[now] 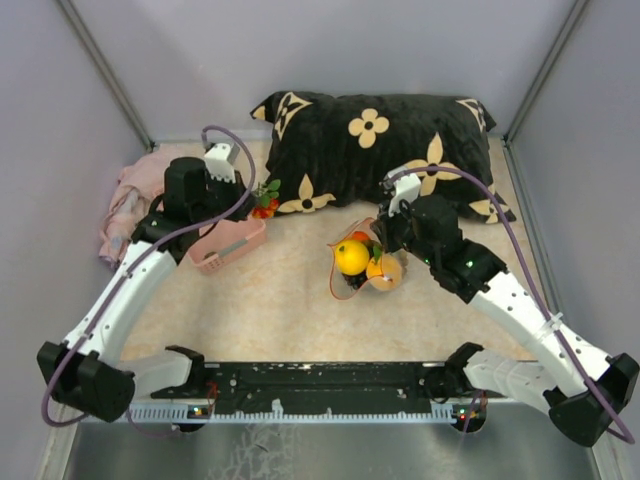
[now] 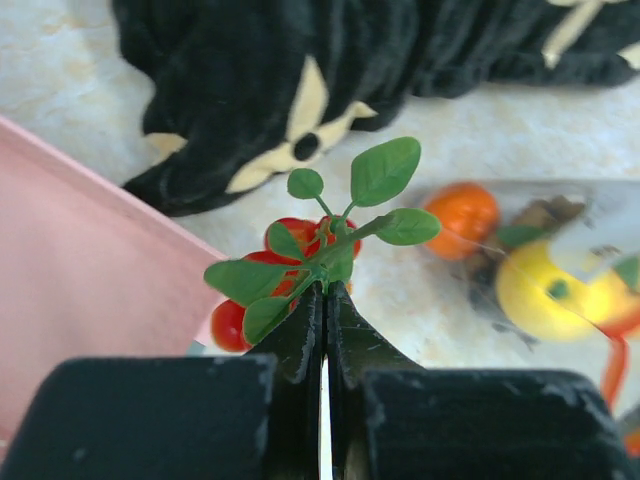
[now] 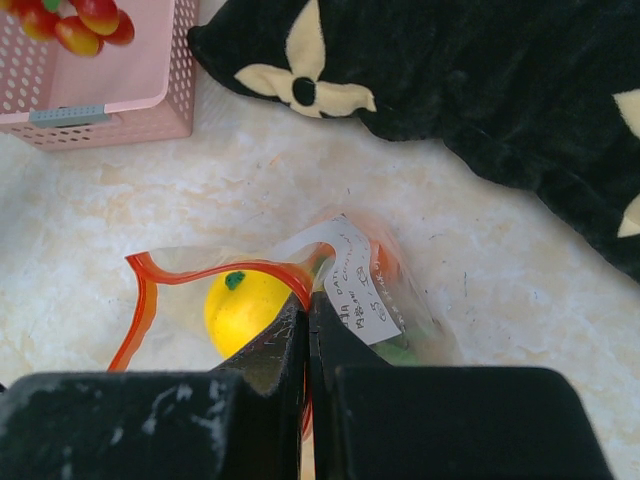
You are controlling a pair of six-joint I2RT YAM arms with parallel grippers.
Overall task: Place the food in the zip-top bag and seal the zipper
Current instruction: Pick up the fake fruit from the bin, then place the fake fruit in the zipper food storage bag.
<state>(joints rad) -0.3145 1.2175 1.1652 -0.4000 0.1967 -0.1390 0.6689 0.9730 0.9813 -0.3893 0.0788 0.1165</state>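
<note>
- Cloth (image 1: 128, 205): pink, bunched at the far left of the surface (image 1: 280, 310), by the wall.
- Basket (image 1: 228, 246): pink, perforated, on the surface just right of the cloth, under the left wrist.
- Left fingers (image 2: 324, 300): pressed together on the green stem of a red fruit sprig (image 2: 290, 265), whose leaves fan out above the tips. In the top view the sprig sits at the basket's far right corner; I cannot tell whether it is over the basket or beside it.
- Pillow (image 1: 380, 135): black with cream flowers, lying across the back.
- Bag (image 3: 180, 282): on the surface in the middle, in front of the pillow and well apart from the basket. Its mouth gapes, so the zipper (image 3: 143, 300) is unsealed. A white label (image 3: 355, 282) is on it.
- Yellow fruit (image 1: 352, 257) and orange fruit (image 2: 462, 215): inside the bag, with some green and brown bits I cannot make out.
- Right fingers (image 3: 306, 305): clamped tight on the bag's mouth edge at the zipper, next to the yellow fruit.
</note>
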